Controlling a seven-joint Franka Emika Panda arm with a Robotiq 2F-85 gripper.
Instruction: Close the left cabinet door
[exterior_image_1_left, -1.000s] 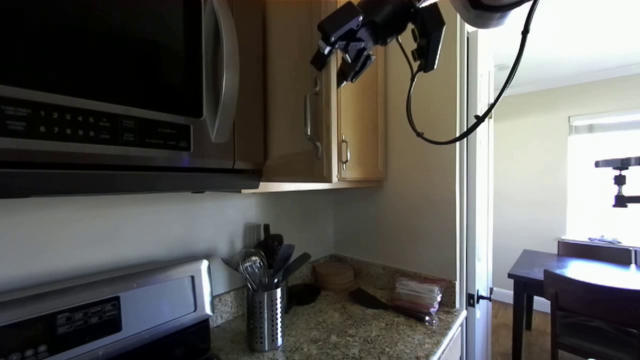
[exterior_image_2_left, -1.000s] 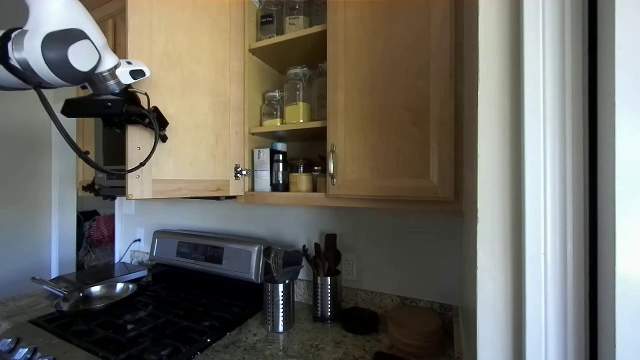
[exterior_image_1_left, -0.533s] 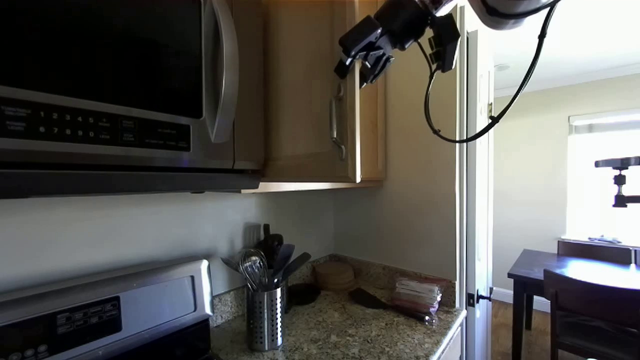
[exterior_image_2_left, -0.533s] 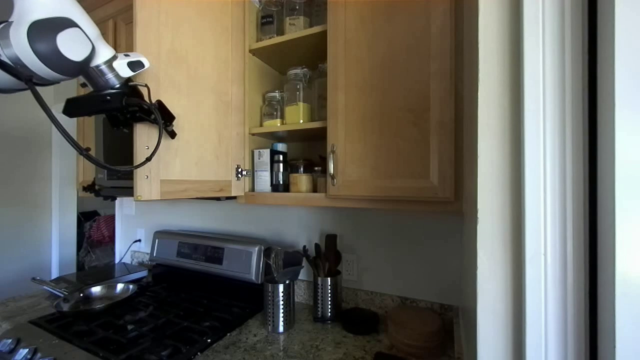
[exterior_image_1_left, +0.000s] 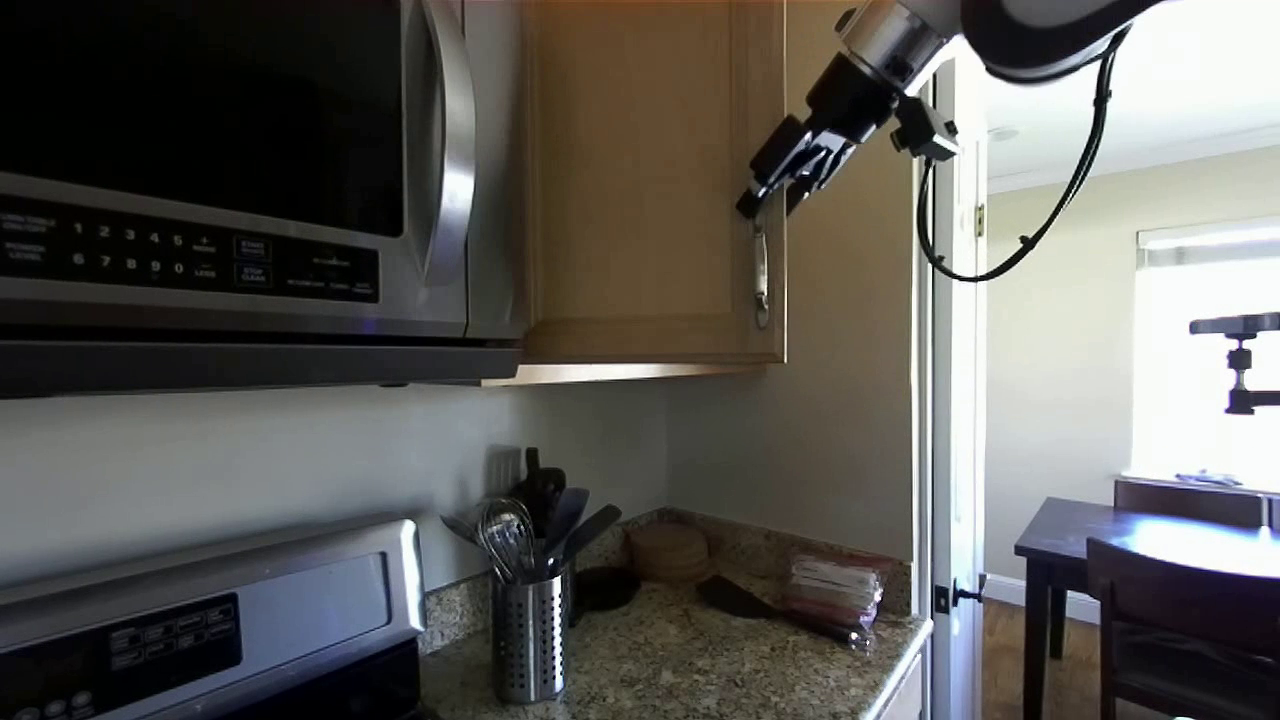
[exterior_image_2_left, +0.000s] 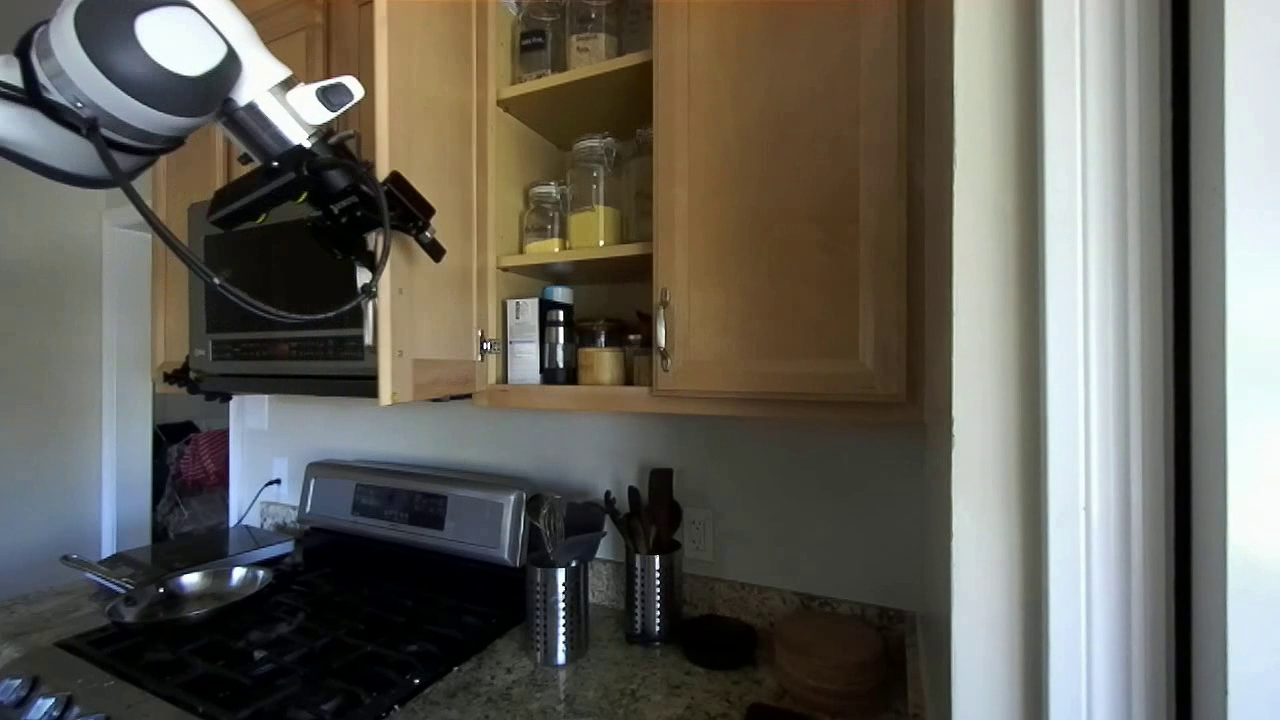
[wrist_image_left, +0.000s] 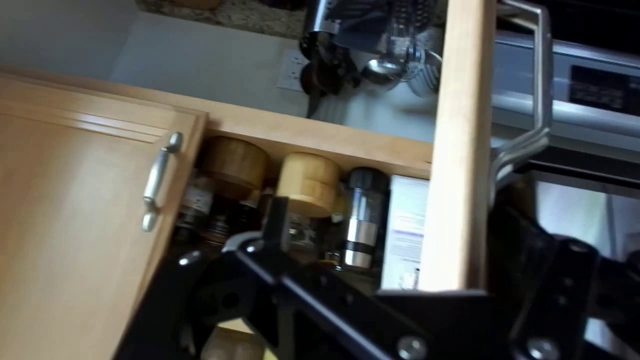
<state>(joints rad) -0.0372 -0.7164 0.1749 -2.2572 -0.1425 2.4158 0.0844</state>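
Observation:
The left cabinet door (exterior_image_1_left: 640, 200) is a light wood panel, standing open with shelves showing beside it. In an exterior view its inner face (exterior_image_2_left: 435, 320) is seen at a steep angle. In the wrist view its edge (wrist_image_left: 457, 150) runs between my fingers. Its silver bar handle (exterior_image_1_left: 762, 275) also shows in the wrist view (wrist_image_left: 542, 90). My gripper (exterior_image_1_left: 772, 203) is open and straddles the door's free edge just above the handle; it also shows in an exterior view (exterior_image_2_left: 402, 252). One finger is on the handle side, close to the front face; the other is apart from the inner face.
The right cabinet door (exterior_image_2_left: 780, 200) is shut. Shelves hold jars (exterior_image_2_left: 597, 190), a white box and a thermos. A microwave (exterior_image_1_left: 200, 120) is beside the left door's hinge side. Utensil holders (exterior_image_1_left: 530, 640) stand on the counter below. A pan (exterior_image_2_left: 190, 593) sits on the stove.
The left door has swung partway toward the cabinet: more of its front face and less of its inner face show. My gripper has moved along with its edge, still straddling it.

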